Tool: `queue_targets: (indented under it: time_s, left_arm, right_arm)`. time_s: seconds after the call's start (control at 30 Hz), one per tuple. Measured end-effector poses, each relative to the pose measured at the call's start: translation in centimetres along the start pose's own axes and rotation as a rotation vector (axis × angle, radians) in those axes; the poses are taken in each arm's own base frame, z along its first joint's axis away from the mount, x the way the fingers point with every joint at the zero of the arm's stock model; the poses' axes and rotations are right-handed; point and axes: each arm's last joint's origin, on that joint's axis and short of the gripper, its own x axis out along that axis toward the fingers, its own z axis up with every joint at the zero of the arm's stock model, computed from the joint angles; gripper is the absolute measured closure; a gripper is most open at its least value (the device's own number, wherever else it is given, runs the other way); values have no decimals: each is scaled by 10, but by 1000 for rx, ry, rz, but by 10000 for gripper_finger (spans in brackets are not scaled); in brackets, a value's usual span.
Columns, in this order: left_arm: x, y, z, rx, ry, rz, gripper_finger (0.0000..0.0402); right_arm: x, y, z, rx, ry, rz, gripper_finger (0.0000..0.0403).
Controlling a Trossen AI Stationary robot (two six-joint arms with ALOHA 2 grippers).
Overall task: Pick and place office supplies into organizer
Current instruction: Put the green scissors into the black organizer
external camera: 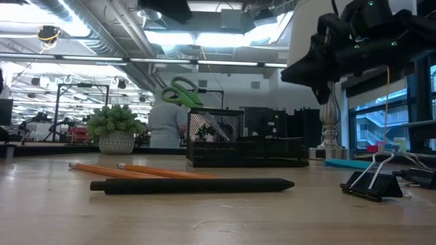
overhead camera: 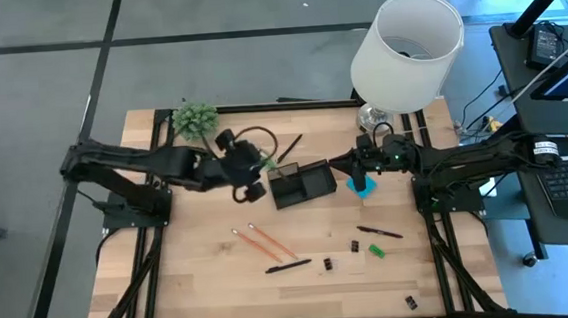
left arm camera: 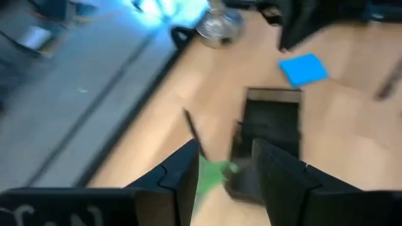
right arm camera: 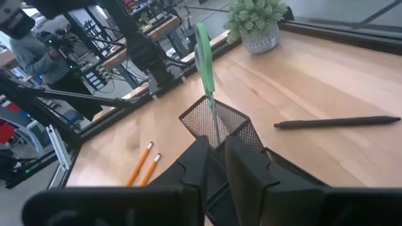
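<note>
The black organizer [overhead camera: 301, 185] sits mid-table. Green-handled scissors [right arm camera: 203, 53] stand in its tall mesh compartment [external camera: 215, 133], blades down, handles [external camera: 180, 92] up and leaning on the rim. My left gripper [left arm camera: 226, 157] is open just left of the organizer [overhead camera: 257, 173], its fingers standing well above the green handles [left arm camera: 210, 176] without touching them. My right gripper [right arm camera: 217, 160] is slightly open and hovers [overhead camera: 358, 167] above the blue sticky-note pad [overhead camera: 362, 188], which lies flat on the table [external camera: 347, 163].
Two orange pencils [overhead camera: 260, 243], a black pen [overhead camera: 288, 266], another pen [overhead camera: 379, 232], clips [overhead camera: 328, 264] [overhead camera: 355, 245] [overhead camera: 412, 300] and a green piece [overhead camera: 376, 250] lie on the near half. A third pen [overhead camera: 288, 149], the plant [overhead camera: 195, 118] and the lamp [overhead camera: 407, 50] stand far.
</note>
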Motion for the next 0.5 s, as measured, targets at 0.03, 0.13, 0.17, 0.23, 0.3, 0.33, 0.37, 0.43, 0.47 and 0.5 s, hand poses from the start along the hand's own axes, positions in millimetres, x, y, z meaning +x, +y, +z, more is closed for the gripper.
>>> queue_targets:
  time_s: [0.03, 0.13, 0.17, 0.23, 0.3, 0.33, 0.37, 0.43, 0.47, 0.5]
  left_arm:
    - [-1, 3, -2, -6, 11, -27, 253]
    - [-1, 13, -11, -25, 63, -123, 247]
    - [1, 16, -13, -34, 77, -148, 245]
    - [5, 23, -19, -46, 104, -171, 243]
    - [12, 29, -25, -35, 130, -165, 242]
    - [16, 31, -28, -36, 147, -165, 242]
    - [21, 35, -31, -43, 168, -167, 242]
    - [30, 41, -37, -69, 202, -180, 242]
    - [35, 43, -41, -78, 210, -187, 242]
    - [39, 45, -44, -83, 218, -192, 242]
  right_arm:
    - [0, 0, 0, -5, -1, 0, 345]
    - [0, 0, 0, -34, -1, 0, 345]
    - [0, 0, 0, -46, -1, 0, 345]
    - [0, 0, 0, -52, -1, 0, 345]
    - [0, 0, 0, -53, -1, -1, 345]
    - [0, 0, 0, -55, -1, -1, 345]
    - [0, 0, 0, -57, -1, -1, 345]
    - [0, 0, 0, -76, 3, -2, 345]
    - [0, 0, -1, -82, 8, -5, 345]
    - [0, -1, -1, -85, 13, -7, 345]
